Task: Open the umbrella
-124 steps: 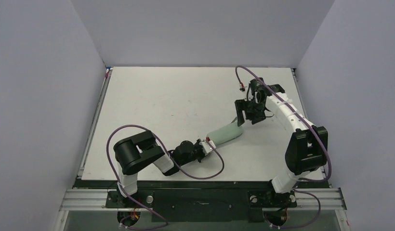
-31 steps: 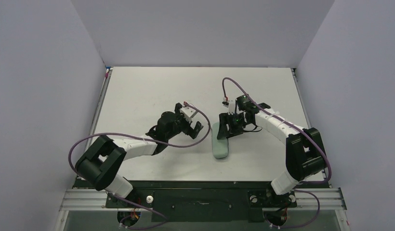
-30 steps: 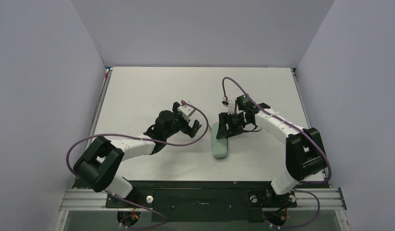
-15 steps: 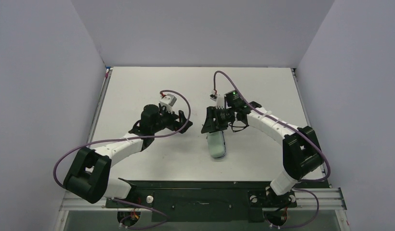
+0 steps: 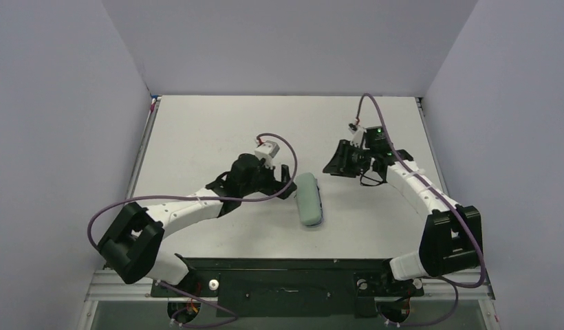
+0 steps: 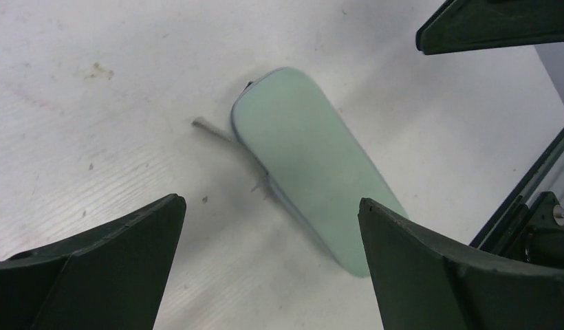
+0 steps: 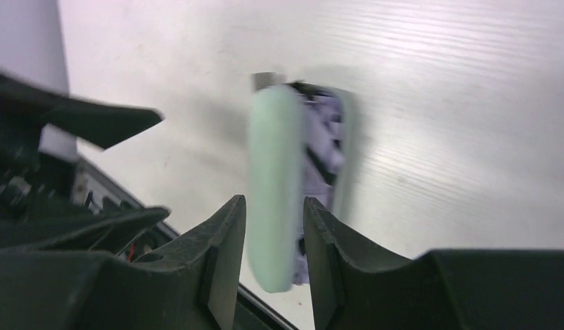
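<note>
Here, in the overhead view, the umbrella [image 5: 309, 199] lies packed as a pale-green capsule on the white table [image 5: 217, 130], just right of frame centre, with its long axis running nearly top to bottom. My left gripper [image 5: 290, 183] sits just beside the capsule's left flank, jaws spread wide and holding nothing. Whether a fingertip touches the shell cannot be told from above. In my left wrist view the capsule runs diagonally from upper centre toward the lower right. It lies beyond my two dark fingers [image 6: 128, 254] the right-hand one covering part of its lower end, and a small pale tab [image 6: 203, 124] projects from its upper end. My right gripper [image 5: 332, 165] appears to the upper right of the capsule in the overhead view, apart from it. In my right wrist view its jaws stand narrow, with a slim gap between them and nothing in it. The capsule shows beyond that gap, blurred and upright in the middle of the frame. Its shell is parted along the right-hand side, where lavender fabric with dark patches is exposed.
</note>
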Controlling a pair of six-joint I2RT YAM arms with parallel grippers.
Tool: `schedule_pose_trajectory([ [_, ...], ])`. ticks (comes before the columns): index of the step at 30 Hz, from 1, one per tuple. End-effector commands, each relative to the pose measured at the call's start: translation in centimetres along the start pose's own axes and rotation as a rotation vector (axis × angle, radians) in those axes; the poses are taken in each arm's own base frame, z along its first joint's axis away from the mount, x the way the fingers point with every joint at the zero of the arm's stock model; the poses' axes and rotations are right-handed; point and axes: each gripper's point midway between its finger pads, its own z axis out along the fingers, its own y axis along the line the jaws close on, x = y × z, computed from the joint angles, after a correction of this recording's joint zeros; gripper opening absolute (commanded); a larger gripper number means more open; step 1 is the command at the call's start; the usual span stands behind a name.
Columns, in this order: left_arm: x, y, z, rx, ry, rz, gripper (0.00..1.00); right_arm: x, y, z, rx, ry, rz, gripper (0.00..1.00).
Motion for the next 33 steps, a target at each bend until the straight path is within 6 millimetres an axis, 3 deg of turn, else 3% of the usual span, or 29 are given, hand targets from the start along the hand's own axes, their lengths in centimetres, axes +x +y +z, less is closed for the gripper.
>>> schedule_pose_trajectory([
  [1,-1.9,-2.2,2.3,-0.153,-0.003,0.153,0.97,1.8,-6.5,-1.4,0.201,-0.039,0.13,0.32],
  [2,-1.4,-1.6,3.1,-0.209,0.011,0.193,0.97,2.1,-7.4,-1.4,0.234,-0.04,0.125,0.3],
  [3,-1.8,-3.0,3.5,-0.201,0.008,0.223,0.97,2.8,-8.1,-1.2,0.249,-0.026,0.131,0.3],
  [4,-1.3,-2.7,4.2,-0.233,0.021,0.261,0.97,2.9,-8.3,-1.0,0.249,-0.029,0.125,0.29],
  [5,-1.8,-4.2,4.6,-0.221,0.006,0.284,0.97,3.4,-8.4,-0.6,0.243,-0.016,0.127,0.29],
  [6,-0.8,-3.6,5.1,-0.258,0.044,0.32,0.97,3.0,-8.3,-0.2,0.229,-0.031,0.116,0.28],
  [11,0.7,-5.8,6.6,-0.271,0.083,0.395,0.97,2.9,-7.6,2.3,0.178,-0.01,0.082,0.29],
  [12,1.8,-5.5,7.0,-0.284,0.119,0.413,0.97,2.9,-7.4,2.7,0.171,-0.006,0.071,0.29],
  [18,3.1,-4.4,7.9,-0.366,0.16,0.477,0.97,5.0,-7.5,5.9,0.161,0.104,0.058,0.28],
  [24,2.0,-3.1,7.0,-0.411,0.153,0.459,0.97,6.1,-8.0,7.8,0.195,0.17,0.07,0.26],
  [29,0.6,-2.9,5.1,-0.383,0.118,0.411,0.97,6.9,-9.7,7.9,0.263,0.205,0.079,0.23],
  [33,0.5,-1.2,3.8,-0.406,0.141,0.389,0.97,6.5,-9.9,8.2,0.28,0.206,0.068,0.23],
])
